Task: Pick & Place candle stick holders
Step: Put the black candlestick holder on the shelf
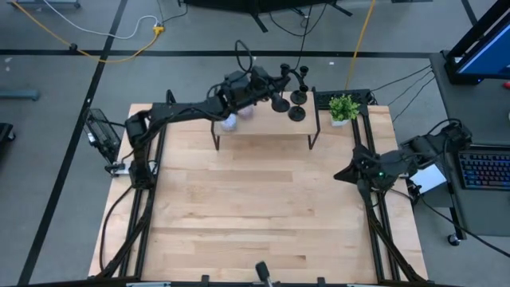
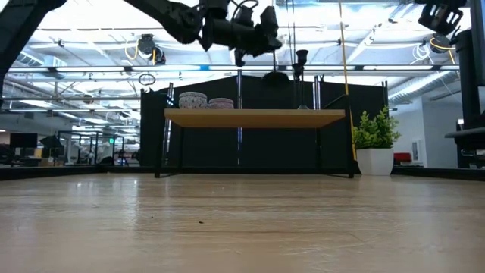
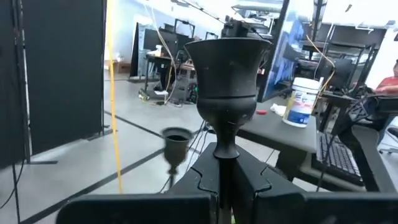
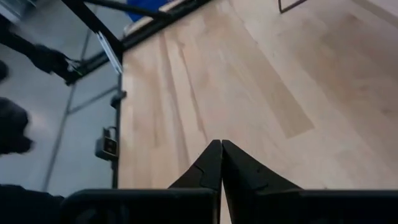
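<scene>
My left tool [image 3: 225, 180] is clamped on the thin stem of a matte-black candle stick holder [image 3: 227, 81] held upright above the raised wooden shelf [image 2: 258, 117], two more black holders [image 1: 298, 104] just beside it, while my right tool [image 4: 221, 168] rests pressed together over the bench [image 4: 261, 93].

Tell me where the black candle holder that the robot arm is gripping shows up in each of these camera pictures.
High view: the held candle stick holder is at top centre, beside the left gripper.
Low view: top centre, lifted above the wooden shelf.
Left wrist view: fills the middle, its stem clamped between the fingers.
Right wrist view: not in it.
Shared landmark: the shelf, in high and low views.
</scene>
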Action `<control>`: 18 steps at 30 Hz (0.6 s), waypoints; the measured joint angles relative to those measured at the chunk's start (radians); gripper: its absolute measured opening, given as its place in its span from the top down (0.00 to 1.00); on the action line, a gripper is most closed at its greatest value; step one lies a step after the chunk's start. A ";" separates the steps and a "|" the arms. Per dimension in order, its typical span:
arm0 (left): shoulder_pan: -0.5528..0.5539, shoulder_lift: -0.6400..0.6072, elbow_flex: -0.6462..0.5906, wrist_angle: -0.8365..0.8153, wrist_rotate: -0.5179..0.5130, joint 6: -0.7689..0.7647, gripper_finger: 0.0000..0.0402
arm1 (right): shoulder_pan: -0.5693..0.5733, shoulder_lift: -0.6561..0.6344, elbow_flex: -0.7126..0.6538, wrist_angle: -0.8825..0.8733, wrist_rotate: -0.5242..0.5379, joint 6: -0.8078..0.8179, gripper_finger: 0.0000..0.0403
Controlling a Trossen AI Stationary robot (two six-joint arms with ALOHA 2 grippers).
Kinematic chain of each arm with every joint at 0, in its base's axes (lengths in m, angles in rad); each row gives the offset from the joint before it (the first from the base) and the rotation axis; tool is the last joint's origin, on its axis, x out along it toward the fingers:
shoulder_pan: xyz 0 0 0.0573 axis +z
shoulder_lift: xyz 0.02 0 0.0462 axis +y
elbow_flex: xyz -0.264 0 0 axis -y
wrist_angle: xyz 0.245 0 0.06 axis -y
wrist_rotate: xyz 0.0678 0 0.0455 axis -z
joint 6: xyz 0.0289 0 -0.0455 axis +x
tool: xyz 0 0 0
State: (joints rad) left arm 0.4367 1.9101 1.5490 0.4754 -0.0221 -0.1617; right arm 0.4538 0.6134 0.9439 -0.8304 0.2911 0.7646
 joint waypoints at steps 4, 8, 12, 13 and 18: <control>0.036 0.028 0.001 0.023 0.022 0.000 0.97 | 0.000 -0.053 -0.035 0.032 0.005 0.021 1.00; 0.054 0.059 0.000 0.034 0.027 0.003 0.97 | 0.000 -0.086 -0.052 0.050 0.026 0.021 1.00; 0.053 0.091 0.000 0.079 0.065 0.012 0.97 | 0.000 -0.099 -0.057 0.050 0.027 0.025 1.00; 0.051 0.100 0.000 0.081 0.060 0.025 0.97 | 0.000 -0.100 -0.057 0.048 0.028 0.031 1.00; 0.052 0.113 0.000 0.102 0.025 0.076 0.97 | 0.000 -0.100 -0.058 0.048 0.050 0.036 1.00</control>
State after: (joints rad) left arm 0.4891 2.0232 1.5486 0.5776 0.0030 -0.0859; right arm 0.4534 0.5133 0.8864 -0.7822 0.3414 0.8001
